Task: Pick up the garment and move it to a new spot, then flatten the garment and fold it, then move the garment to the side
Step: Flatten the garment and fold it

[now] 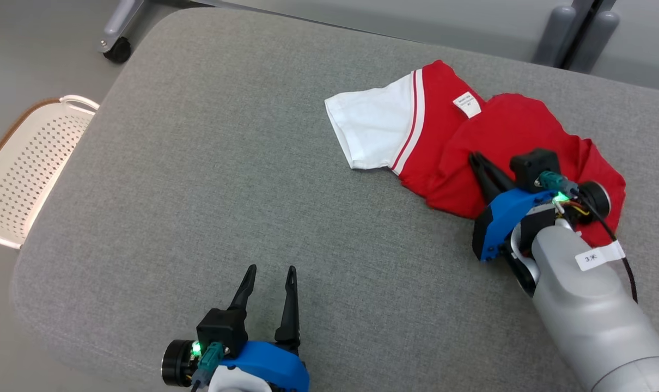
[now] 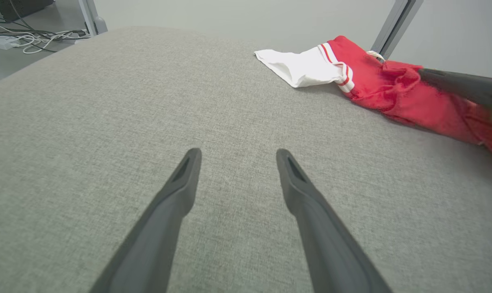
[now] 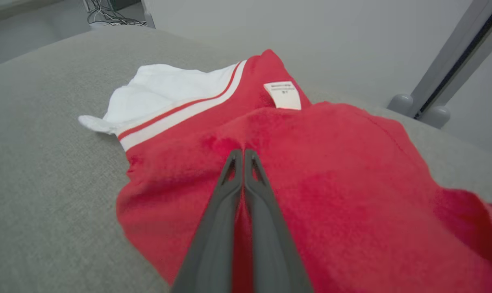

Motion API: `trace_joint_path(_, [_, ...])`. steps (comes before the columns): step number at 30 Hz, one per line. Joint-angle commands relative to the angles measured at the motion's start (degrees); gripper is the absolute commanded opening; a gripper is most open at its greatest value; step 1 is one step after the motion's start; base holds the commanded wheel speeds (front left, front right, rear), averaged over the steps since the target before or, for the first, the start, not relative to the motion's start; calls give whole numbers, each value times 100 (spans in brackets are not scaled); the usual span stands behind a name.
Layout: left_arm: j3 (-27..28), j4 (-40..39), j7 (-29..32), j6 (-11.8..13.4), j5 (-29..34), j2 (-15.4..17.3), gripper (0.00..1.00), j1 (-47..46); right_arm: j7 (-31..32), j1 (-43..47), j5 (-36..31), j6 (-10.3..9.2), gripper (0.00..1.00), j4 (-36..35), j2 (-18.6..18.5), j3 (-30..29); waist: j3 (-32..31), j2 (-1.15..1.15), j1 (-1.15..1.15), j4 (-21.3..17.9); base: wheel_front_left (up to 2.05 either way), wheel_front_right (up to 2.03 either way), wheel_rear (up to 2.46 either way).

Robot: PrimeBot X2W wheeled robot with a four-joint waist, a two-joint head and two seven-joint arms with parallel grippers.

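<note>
The garment [image 1: 471,136] is a crumpled red shirt with a white sleeve and a white label, lying at the far right of the grey padded table [image 1: 226,163]. My right gripper [image 1: 479,162] rests on the red cloth, its fingers shut together and pinching a fold of the garment [image 3: 311,171]. The right gripper [image 3: 242,154] shows its tips pressed into a crease in the fabric. My left gripper [image 1: 269,272] stands open near the table's front edge, with nothing between its fingers. The left gripper [image 2: 236,156] hovers over bare grey cloth, and the garment [image 2: 376,85] lies at the upper right of that view.
A white perforated basket [image 1: 24,163] stands on the floor beside the table's left edge. Grey frame legs [image 1: 577,32] rise behind the table at the back right, and a castor [image 1: 117,49] sits at the back left. Cables [image 2: 34,38] lie on the floor.
</note>
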Motion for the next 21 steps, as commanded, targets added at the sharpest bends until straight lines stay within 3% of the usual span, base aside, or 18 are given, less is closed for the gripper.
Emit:
trace_joint_path(1, [27, 2, -14, 26, -3, -7, 100, -44, -33, -59, 43, 1, 0, -248, -29, -59, -26, -1, 0, -50, 0, 0, 0])
trace_joint_path(13, [127, 123, -14, -143, 71, -6, 100, 27, -36, 413, 56, 1, 0, -3166, -193, -669, -611, -1, 0, -599, 0, 0, 0])
trace_joint_path(21, [247, 242, -14, -256, 85, -5, 100, 198, -35, 910, 150, 1, 0, -4182, -320, -673, -996, -1, 0, -1105, 0, 0, 0])
